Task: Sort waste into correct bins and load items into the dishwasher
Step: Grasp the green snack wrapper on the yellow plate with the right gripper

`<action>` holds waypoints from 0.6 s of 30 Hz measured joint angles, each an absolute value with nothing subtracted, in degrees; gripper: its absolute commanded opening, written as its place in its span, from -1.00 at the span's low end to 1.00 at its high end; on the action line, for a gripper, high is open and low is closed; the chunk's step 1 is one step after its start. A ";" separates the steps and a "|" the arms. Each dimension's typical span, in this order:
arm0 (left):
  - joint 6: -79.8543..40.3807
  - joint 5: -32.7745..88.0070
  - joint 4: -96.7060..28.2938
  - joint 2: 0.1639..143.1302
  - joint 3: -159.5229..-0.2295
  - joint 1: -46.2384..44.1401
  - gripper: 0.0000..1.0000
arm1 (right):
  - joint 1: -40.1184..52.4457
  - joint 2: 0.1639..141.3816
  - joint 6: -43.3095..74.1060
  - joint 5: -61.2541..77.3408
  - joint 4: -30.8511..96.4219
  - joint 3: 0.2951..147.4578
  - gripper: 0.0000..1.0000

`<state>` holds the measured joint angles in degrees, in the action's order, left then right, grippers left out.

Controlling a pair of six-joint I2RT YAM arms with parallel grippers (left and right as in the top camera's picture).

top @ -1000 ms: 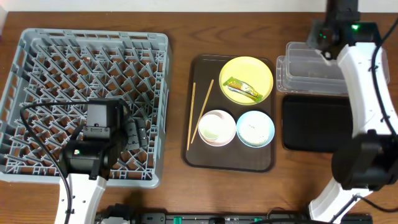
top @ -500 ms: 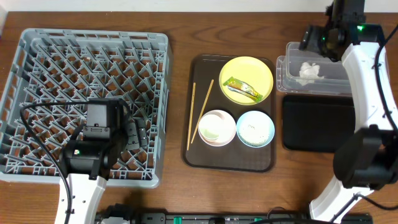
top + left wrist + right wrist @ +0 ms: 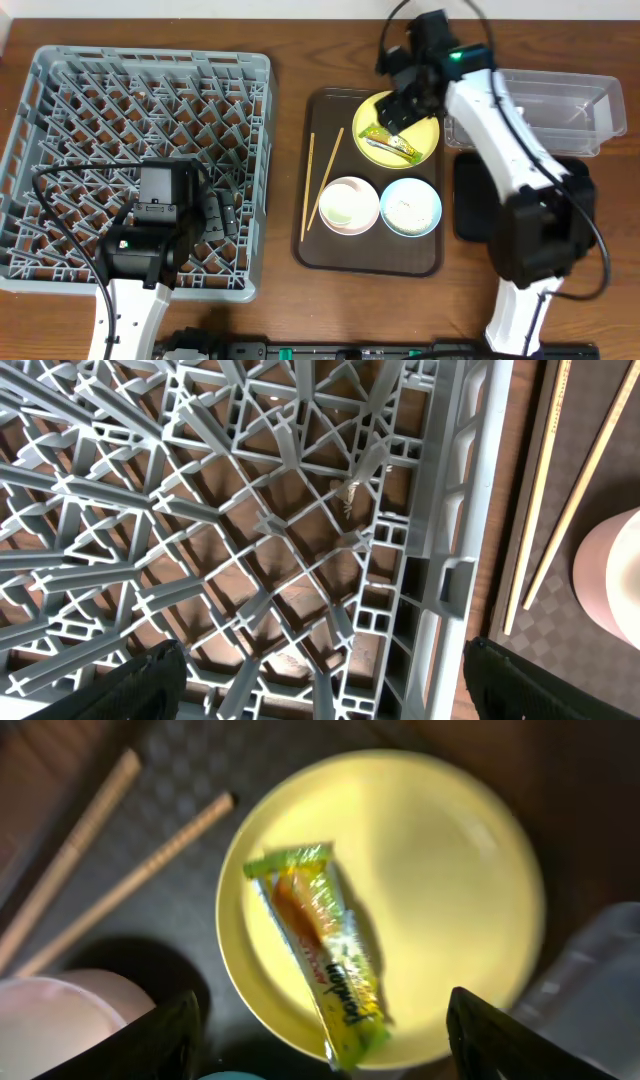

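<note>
- The right pincer [image 3: 325, 1035] is spread wide, empty, above the snack wrapper [image 3: 318, 945] on the yellow plate [image 3: 450, 870].
- The left pincer [image 3: 335, 680] is opened wide, empty, over the dish rack [image 3: 455, 510] near its wall.

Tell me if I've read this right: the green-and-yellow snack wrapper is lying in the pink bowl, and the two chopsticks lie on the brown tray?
Not quite. The snack wrapper lies on the yellow plate, not in the pink bowl; the right wrist view shows this plainly. The two chopsticks do lie on the brown tray.
</note>
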<state>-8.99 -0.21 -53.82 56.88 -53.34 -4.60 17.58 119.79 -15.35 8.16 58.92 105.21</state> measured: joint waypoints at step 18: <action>-8.99 -0.21 -54.06 56.88 -53.34 -4.60 0.81 | 17.98 131.85 -16.99 4.43 60.99 104.92 -0.98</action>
<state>-8.99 -0.21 -54.06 56.88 -53.34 -4.60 17.98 131.85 -16.99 4.43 60.99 104.92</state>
